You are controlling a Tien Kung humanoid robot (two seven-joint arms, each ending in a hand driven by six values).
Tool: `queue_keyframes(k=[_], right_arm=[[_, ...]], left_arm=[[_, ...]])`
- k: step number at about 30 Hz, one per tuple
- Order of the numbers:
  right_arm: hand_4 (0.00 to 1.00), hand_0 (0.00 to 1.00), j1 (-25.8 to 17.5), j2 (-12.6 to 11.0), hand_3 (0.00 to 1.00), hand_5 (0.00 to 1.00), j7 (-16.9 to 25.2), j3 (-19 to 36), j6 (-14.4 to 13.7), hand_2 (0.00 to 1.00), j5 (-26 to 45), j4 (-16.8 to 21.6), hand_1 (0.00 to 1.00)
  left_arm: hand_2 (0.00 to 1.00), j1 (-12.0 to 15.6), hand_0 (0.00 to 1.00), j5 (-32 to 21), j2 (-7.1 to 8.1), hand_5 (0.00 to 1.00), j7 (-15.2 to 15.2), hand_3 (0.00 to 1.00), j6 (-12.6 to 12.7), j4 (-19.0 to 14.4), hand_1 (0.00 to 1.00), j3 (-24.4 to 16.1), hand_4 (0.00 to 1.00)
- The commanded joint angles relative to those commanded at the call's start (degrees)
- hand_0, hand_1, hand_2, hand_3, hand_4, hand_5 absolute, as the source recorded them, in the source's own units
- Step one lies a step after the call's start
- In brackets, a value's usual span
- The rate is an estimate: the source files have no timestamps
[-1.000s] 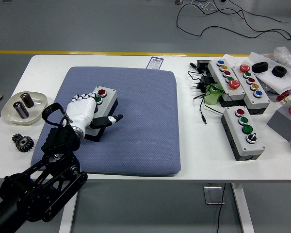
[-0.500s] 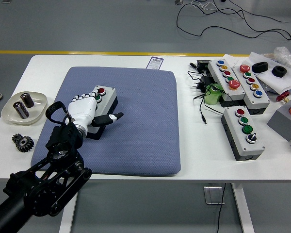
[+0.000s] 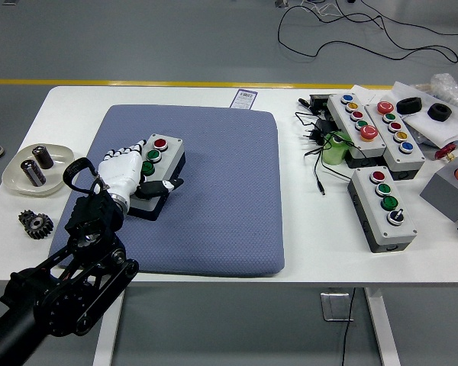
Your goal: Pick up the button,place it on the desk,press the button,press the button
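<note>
Button box [image 3: 159,171] lies left of centre in the frame, on the blue pad [image 3: 214,191]. Left hand [image 3: 124,174] sits over its near-left end, fingers extended along the body's left side, thumb across the top. Risk: hold looks shallow; box may tip or slide on lifting.
</note>
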Motion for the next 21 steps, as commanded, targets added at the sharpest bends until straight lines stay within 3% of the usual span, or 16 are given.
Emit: queue_keyframes(k=[4, 10, 18, 19, 21], right_arm=[[0.439, 0.654, 0.06, 0.01, 0.6, 0.318, -0.01, 0.04, -0.04, 0.683, -0.03, 0.0, 0.65], [0.439, 0.654, 0.05, 0.03, 0.6, 0.318, 0.0, 0.25, -0.08, 0.683, -0.14, 0.0, 0.65], [0.439, 0.654, 0.06, -0.03, 0.6, 0.318, 0.0, 0.12, -0.04, 0.682, -0.16, 0.0, 0.65], [0.44, 0.654, 0.06, -0.03, 0.599, 0.318, 0.01, 0.11, -0.04, 0.682, -0.15, 0.0, 0.65], [0.44, 0.654, 0.07, -0.03, 0.599, 0.318, 0.02, 0.12, -0.05, 0.682, -0.16, 0.0, 0.65]], left_arm=[[0.998, -0.18, 0.94, 0.0, -0.37, 0.677, 0.0, 0.998, -2.04, 0.44, 0.998, -0.22, 0.998], [0.998, -0.25, 0.902, 0.0, -1.08, 0.645, 0.0, 0.998, -1.44, 0.77, 0.998, -2.26, 0.998], [0.998, -0.46, 0.873, 0.0, -1.45, 0.622, 0.0, 0.998, -3.51, 2.73, 0.998, -4.34, 0.998], [0.998, -0.45, 0.734, 0.0, -1.51, 0.598, 0.0, 0.998, -3.58, 2.96, 0.943, -4.53, 0.998], [0.998, -0.4, 0.734, 0.0, -1.62, 0.598, 0.0, 0.998, -3.71, 3.3, 0.943, -4.95, 0.998]])
